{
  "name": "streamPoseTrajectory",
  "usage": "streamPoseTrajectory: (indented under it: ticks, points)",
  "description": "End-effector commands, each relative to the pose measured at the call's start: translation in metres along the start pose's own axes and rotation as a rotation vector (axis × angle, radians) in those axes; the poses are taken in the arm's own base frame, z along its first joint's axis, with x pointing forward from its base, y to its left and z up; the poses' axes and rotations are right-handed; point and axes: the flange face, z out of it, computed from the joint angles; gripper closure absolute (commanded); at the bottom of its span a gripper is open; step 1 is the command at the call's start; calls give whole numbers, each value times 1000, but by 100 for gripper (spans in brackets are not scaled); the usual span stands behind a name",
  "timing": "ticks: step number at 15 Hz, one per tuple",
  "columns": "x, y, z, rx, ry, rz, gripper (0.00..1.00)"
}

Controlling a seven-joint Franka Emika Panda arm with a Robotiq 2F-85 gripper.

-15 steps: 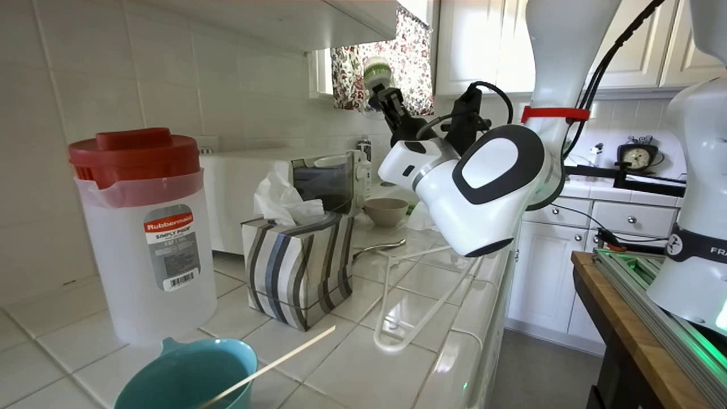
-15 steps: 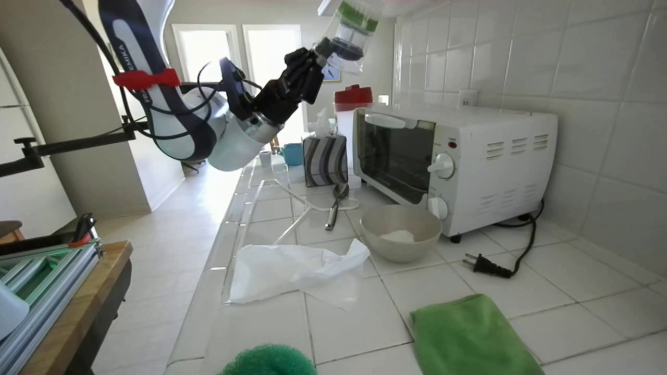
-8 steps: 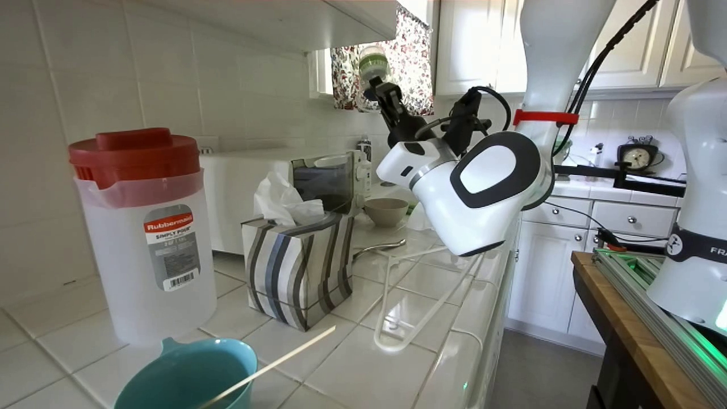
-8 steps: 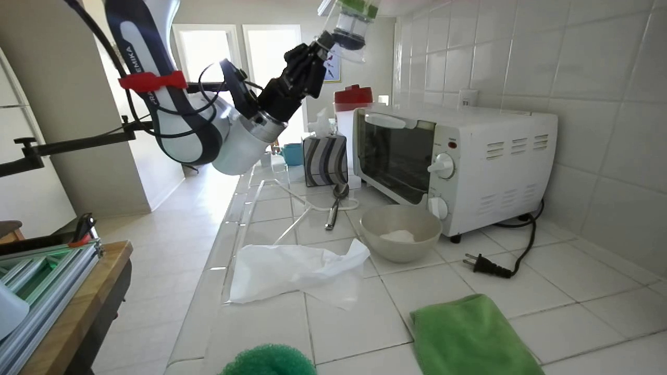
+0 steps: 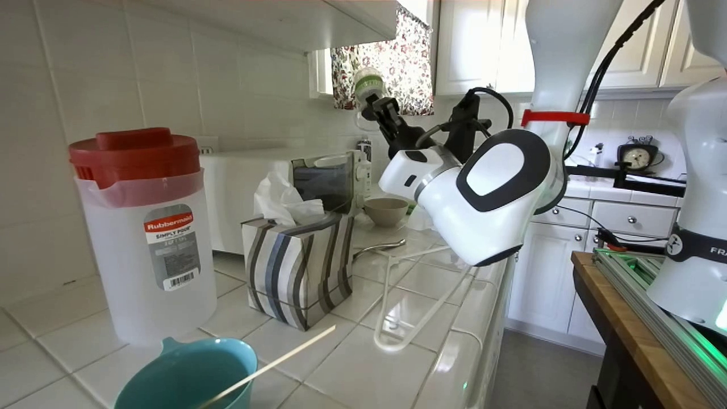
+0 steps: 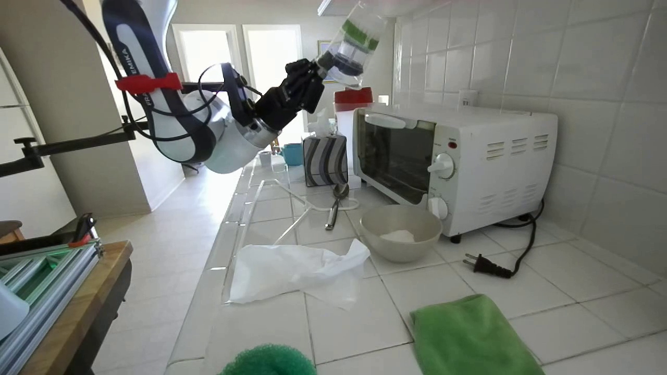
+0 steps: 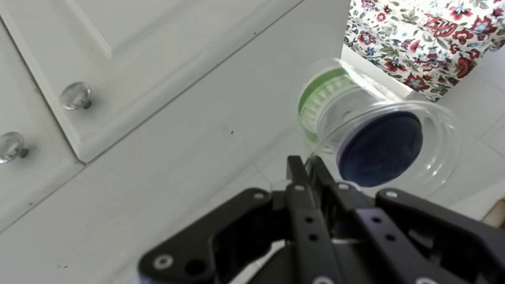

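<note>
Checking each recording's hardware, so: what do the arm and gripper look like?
The arm is white with dark trim, a red strap, black cables and a dark base band showing FRA. The gripper is black, its slim linked fingers dotted with pale round pins.

In an exterior view my gripper (image 5: 377, 104) hangs far off, pinching a clear, green-banded container (image 5: 369, 84) against the floral curtain (image 5: 410, 62). Nearer, I see a red-lidded pitcher (image 5: 139, 255) at left, rightward a striped tissue box (image 5: 301, 267) and white hanger (image 5: 383, 301); nearest, a teal cup (image 5: 182, 366) holding a thin stick (image 5: 284, 358).
</note>
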Motion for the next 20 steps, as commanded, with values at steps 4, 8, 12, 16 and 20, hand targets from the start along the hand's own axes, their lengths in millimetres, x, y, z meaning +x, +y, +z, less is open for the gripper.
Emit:
streamPoseTrajectory:
  ticks: [4,8,12,16,20]
  points:
    - [-7,11,8,-8,-68,30,98]
    - [-8,9,7,18,-51,18,98]
    - [-7,8,-2,158,57,39,98]
    - [-2,14,-18,324,222,68,98]
    - [-13,21,1,188,70,74,98]
